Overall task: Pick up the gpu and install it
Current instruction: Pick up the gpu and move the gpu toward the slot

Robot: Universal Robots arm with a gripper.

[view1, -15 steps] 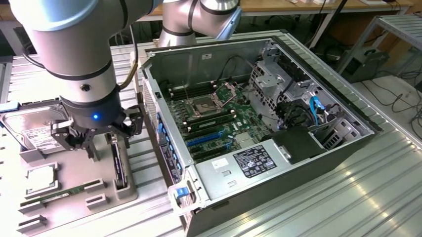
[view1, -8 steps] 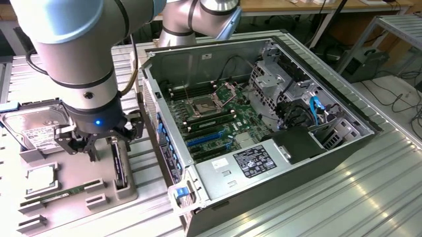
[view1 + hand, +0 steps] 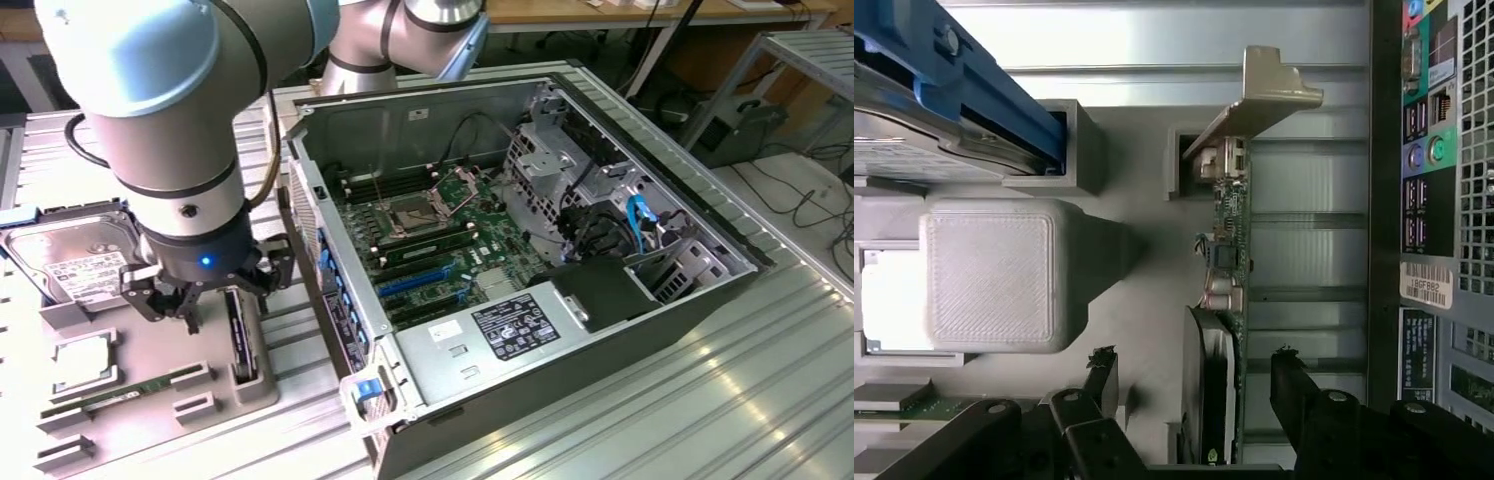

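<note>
The gpu (image 3: 242, 340) is a thin black card standing on edge in a slot of the grey holder tray (image 3: 147, 345), just to the exterior view's left of the computer case. My gripper (image 3: 230, 300) hangs right over it, open. In the wrist view the gpu (image 3: 1229, 230) runs between my two black fingertips (image 3: 1289, 375), with its round fan near them and its silver bracket (image 3: 1269, 95) at the far end. The gripper (image 3: 1194, 375) straddles the card with a gap on each side and does not touch it.
The open computer case (image 3: 561, 330) lies on its side, motherboard and blue expansion slots (image 3: 414, 283) exposed. On the holder tray sit a hard drive (image 3: 74, 260), a processor (image 3: 83, 360) and a green memory stick (image 3: 127, 392). The case's rear port panel (image 3: 1434, 200) is close beside the gpu.
</note>
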